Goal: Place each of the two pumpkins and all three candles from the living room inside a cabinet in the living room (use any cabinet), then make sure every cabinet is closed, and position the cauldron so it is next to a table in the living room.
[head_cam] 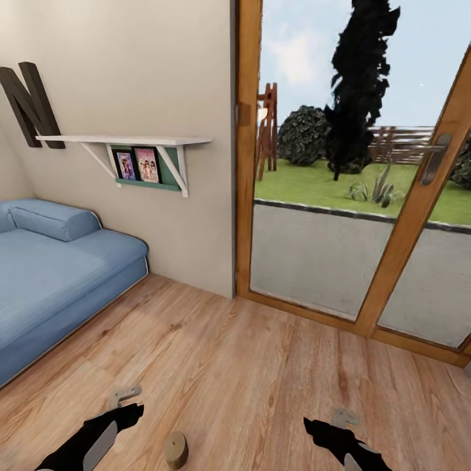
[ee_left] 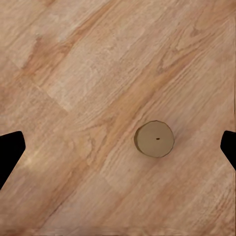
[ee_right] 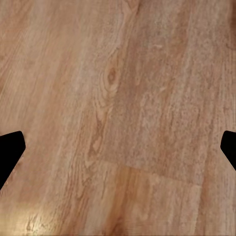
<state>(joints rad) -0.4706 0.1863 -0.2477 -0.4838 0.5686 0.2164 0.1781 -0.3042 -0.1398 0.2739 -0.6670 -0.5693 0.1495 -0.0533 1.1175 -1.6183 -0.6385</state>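
Nearest, low in the head view: one candle (head_cam: pixel 175 450) upright on the wood floor (head_cam: pixel 248 373), just beside the left gripper (head_cam: pixel 124 400), toward the robot's middle. Seen end-on from the left wrist (ee_left: pixel 155 139), between the spread fingertips (ee_left: pixel 10 150) but well below them; left jaws wide, holding nothing. Right gripper (head_cam: pixel 330 425) likewise open and empty over bare boards (ee_right: pixel 118 108). Likely at the candle-collecting step. Next: lower the left arm, centre on the candle, close, then find the cabinet. Blue sofa (head_cam: pixel 59 275) to the left, glass door (head_cam: pixel 353 196) ahead.

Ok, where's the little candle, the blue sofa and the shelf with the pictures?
candle (ee_left: pixel 155 139), left wrist view, on its round top.
blue sofa (head_cam: pixel 59 275), head view, on the seat cushion.
shelf (head_cam: pixel 131 139), head view, on the white top board.
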